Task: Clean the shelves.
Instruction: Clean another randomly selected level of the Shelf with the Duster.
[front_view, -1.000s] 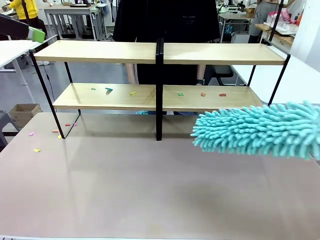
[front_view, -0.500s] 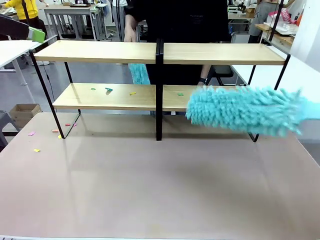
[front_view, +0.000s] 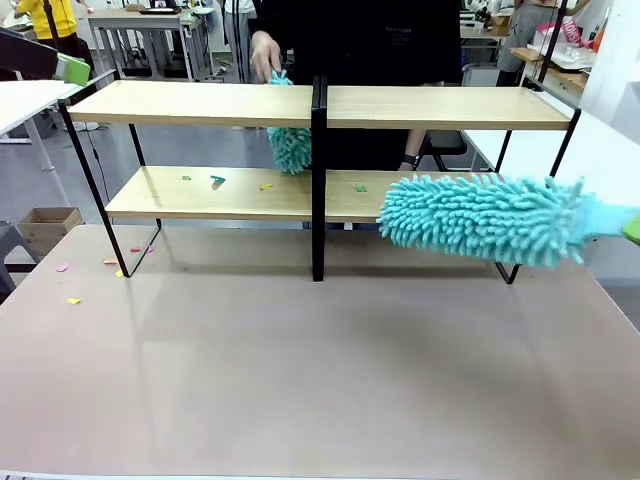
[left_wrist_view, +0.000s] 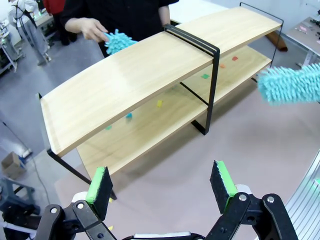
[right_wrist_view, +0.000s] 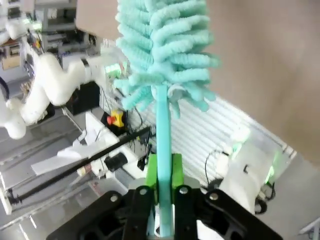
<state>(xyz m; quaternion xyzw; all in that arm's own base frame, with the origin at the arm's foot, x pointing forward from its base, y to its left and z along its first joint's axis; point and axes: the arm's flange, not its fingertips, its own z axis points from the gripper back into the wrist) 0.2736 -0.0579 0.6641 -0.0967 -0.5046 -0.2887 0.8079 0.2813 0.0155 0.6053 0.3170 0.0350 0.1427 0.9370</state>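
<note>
Nearest the robot, above the brown worktop (front_view: 300, 380), the left gripper (left_wrist_view: 161, 182) hangs with jaws wide and nothing between them. At right, the right gripper (right_wrist_view: 162, 172) is clamped on the handle of a teal fluffy duster (front_view: 480, 218), whose head lies roughly level across the front of the lower right board; contact cannot be confirmed. Loose paper scraps (front_view: 72, 299) lie on the worktop's left side. The shelves (front_view: 200, 103) stand across the far part of the worktop, with coloured scraps (front_view: 217, 180) on the lower boards. Beyond, a person's hand (front_view: 265, 52) holds a second teal duster (front_view: 290, 148) at the far edge of the upper left board
</note>
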